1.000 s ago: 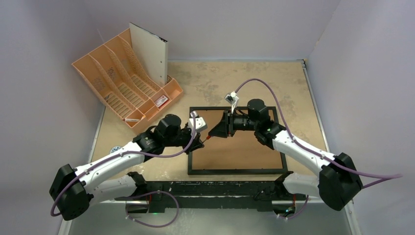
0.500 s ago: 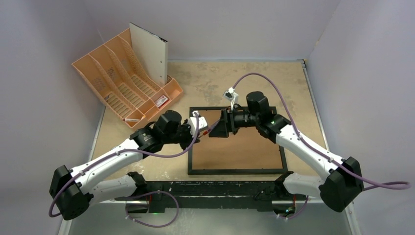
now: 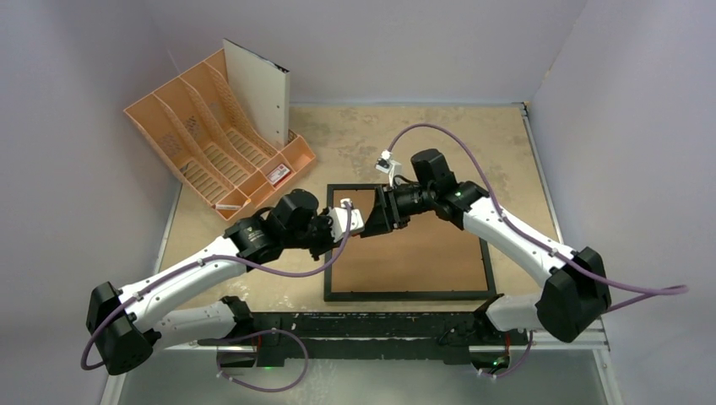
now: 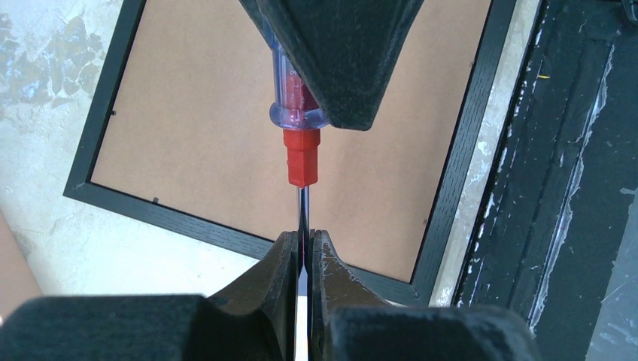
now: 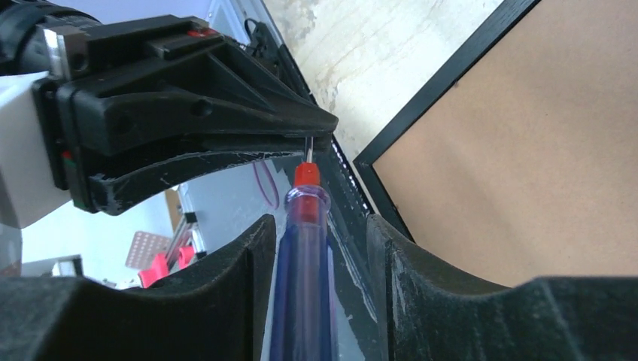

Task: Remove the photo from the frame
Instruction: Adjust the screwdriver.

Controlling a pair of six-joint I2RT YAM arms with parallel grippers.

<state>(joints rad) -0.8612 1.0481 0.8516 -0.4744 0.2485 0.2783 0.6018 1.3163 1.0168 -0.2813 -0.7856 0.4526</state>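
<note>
My left gripper (image 4: pixel 302 244) pinches the thin steel shaft of the clear-blue, red-collared screwdriver (image 4: pixel 301 154). My right gripper (image 5: pixel 320 226) seems partly open around its handle. Below us the thin black rectangular frame (image 3: pixel 488 257) lies back-up on the table, the photo presumably hidden under the brown fibreboard backing (image 3: pixel 414 257). This looks like a tool handover, so one hand must let go next.

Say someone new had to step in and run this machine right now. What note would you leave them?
Left gripper: shut on the metal shaft of the screwdriver.
Right gripper: partly open around its handle; the tool hangs between both, above the left side of the frame.
It lies back up, brown backing board in place. The photo is not in view.
Done: nothing taken out yet.
Left: probably pry the backing loose, lift it, pull out the photo.
</note>
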